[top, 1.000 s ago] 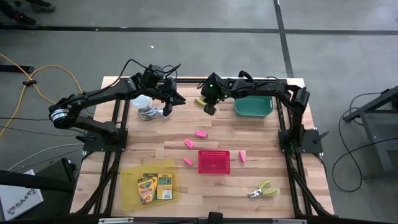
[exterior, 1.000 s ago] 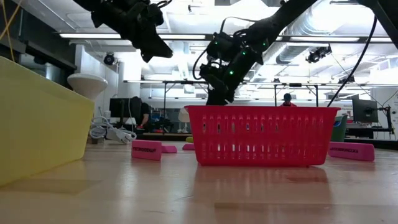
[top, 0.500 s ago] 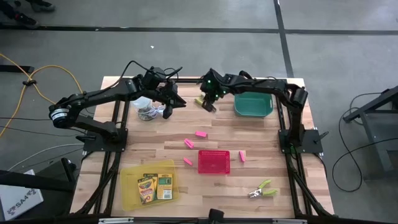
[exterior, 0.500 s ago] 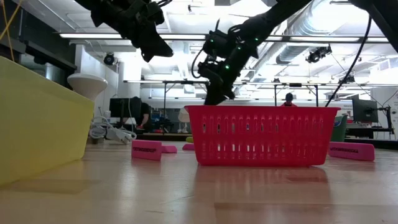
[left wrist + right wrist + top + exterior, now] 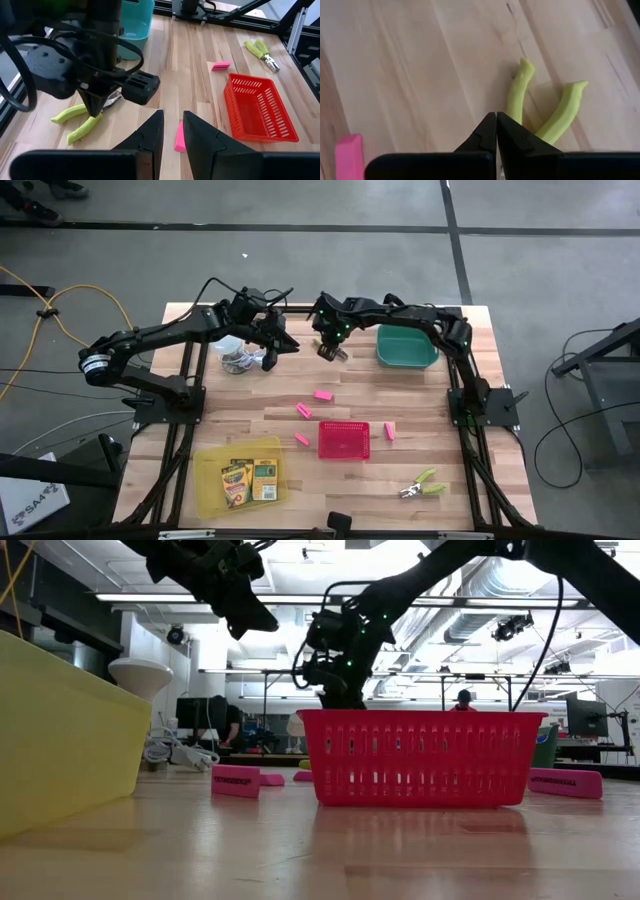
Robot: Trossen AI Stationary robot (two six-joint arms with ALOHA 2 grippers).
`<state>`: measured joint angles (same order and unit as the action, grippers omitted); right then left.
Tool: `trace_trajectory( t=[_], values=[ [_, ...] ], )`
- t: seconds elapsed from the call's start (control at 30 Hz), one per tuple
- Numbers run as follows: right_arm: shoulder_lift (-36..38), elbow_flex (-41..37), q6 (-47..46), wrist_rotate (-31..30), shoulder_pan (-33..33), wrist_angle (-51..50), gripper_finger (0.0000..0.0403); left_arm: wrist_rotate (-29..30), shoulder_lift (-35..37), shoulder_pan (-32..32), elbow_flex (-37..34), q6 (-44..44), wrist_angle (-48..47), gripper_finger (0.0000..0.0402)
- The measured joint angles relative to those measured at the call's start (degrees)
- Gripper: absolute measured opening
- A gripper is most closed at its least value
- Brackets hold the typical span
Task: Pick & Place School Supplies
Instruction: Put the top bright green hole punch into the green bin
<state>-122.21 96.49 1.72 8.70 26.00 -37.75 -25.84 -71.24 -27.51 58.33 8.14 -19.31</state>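
Wooden table [image 5: 420, 395], far edge: pliers [image 5: 540, 112] lie flat beneath right gripper [image 5: 327, 350], jaws shut, nothing held. Jaws should be opened before descent onto handles. Left gripper [image 5: 268, 352] is parked nearby, narrowly open.

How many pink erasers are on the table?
4: one mid-table, one just below-left of it, one left of the red basket, one right of it. More may hide.

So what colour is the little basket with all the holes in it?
Red. The basket shows best in the low view, standing on the wooden table.
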Motion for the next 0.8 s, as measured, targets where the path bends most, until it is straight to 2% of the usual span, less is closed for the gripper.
trace_trajectory(
  t=[0.2,0.4,0.53,0.8],
  values=[
    [0.0,0.1,1.5,-0.2,-0.3,0.8,0.0016,0.0,0.0,0.0,0.0,0.0,0.0,0.0069],
    [0.0,0.1,1.6,-4.7,-0.9,1.7,0.0076,-0.2,0.0,0.0,0.0,0.0,0.0,0.0068],
    [0.0,0.1,1.5,-4.5,-1.0,2.6,0.0106,-0.1,0.0,0.0,0.0,0.0,0.0,0.0068],
    [0.0,0.1,1.4,-4.1,-1.5,2.9,0.0119,-0.3,0.0,0.0,0.0,-0.5,0.0,0.0068]
  ],
)
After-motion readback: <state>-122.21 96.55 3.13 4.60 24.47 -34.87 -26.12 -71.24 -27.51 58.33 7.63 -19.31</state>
